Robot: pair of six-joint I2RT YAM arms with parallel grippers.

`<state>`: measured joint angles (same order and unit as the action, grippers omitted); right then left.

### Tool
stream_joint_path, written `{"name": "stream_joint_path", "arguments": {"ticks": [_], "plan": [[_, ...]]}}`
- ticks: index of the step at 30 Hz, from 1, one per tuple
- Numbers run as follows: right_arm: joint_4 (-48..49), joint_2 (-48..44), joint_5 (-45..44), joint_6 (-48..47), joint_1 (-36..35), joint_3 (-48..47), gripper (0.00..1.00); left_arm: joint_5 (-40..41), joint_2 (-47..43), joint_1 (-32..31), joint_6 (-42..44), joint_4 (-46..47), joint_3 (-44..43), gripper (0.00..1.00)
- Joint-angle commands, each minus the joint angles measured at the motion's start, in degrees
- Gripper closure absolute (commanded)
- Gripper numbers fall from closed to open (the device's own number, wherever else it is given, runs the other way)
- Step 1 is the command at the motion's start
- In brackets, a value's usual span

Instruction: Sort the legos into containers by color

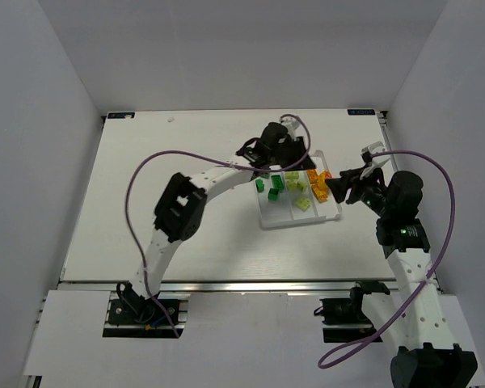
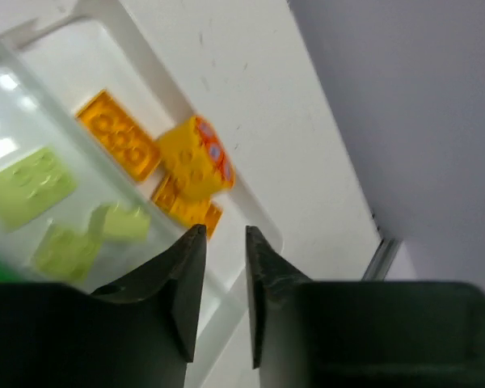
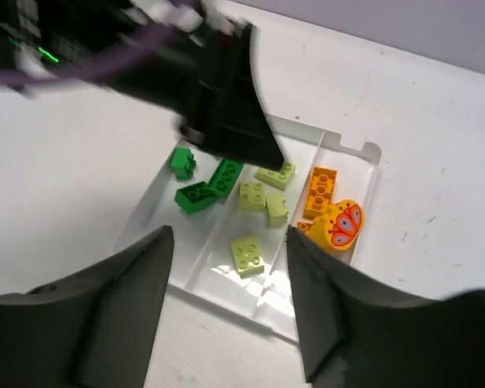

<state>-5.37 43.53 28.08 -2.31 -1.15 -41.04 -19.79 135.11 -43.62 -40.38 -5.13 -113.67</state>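
The white tray has three long compartments. Three dark green bricks lie in the left one. Several pale yellow-green bricks lie in the middle one. Orange-yellow bricks, among them a rounded one with a butterfly print, lie in the right one. My left gripper hovers over the tray's far end. In its wrist view the jaws are a narrow gap apart and empty, above the orange bricks. My right gripper is wide open and empty above the tray's right edge.
The tray's rim lies close to the table's right edge. The left arm arches across the table's middle with its purple cable. White walls enclose the table on three sides. No loose bricks show on the tabletop.
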Motion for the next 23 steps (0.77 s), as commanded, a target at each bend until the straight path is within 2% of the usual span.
{"name": "stream_joint_path", "arguments": {"ticks": [1, 2, 3, 4, 5, 6, 7, 9, 10, 13, 16, 23], "plan": [[3.52, -0.29, 3.38, -0.42, 0.36, 1.57, 0.34, 6.24, -21.52, 2.48, 8.28, -3.92, 10.27, 0.67], [3.69, 0.06, 3.39, -0.24, 2.53, 1.57, 0.21, 9.82, -25.38, 2.48, 10.13, -4.71, 13.79, 0.86], [3.87, 0.59, 3.22, 1.24, 2.64, 1.57, 0.13, 11.6, -32.9, 3.0, 13.45, -6.02, 17.56, 0.9], [3.09, 2.07, 2.78, 1.86, 2.82, 0.88, 0.11, 12.84, -36.63, 3.01, 15.14, -6.38, 25.26, 0.91], [2.56, 2.78, 2.08, 1.78, 3.25, 0.26, 0.11, 15.63, -40.24, 3.62, 18.38, -7.78, 28.82, 0.85], [2.29, 4.53, 1.29, 6.3, 3.34, -0.35, 0.11, 17.23, -46.63, 3.63, 19.97, -8.4, 32.33, 0.74], [0.72, 5.33, -0.55, 7.39, 3.43, -1.75, 0.11, 18.98, -49.56, 3.63, 21.38, -9.28, 38.63, 0.57], [0.36, 6.82, -1.53, 8.98, 3.87, -2.38, 0.11, 24.42, -54.93, 4.15, 24.38, -10.61, 44.38, 0.23], [0.18, 7.09, -2.66, 10.29, 3.96, -2.64, 0.11, 25.67, -59.56, 4.15, 25.25, -10.78, 49.19, 0.18], [0.62, 7.45, -2.68, 11.71, 4.31, -2.56, 0.11, 28.14, -66.87, 4.15, 28.6, -9.91, 56.24, 0.08], [0.97, 7.54, -1.8, 12.23, 4.75, -2.21, 0.11, 29.71, -71.81, 4.15, 31.94, -8.5, 59.61, 0.04], [3.87, 6.48, 0.48, 9.35, 6.95, -0.01, 0.11, 29.99, -76.31, 4.15, 34.58, -9.02, 61.55, 0.02]]}}
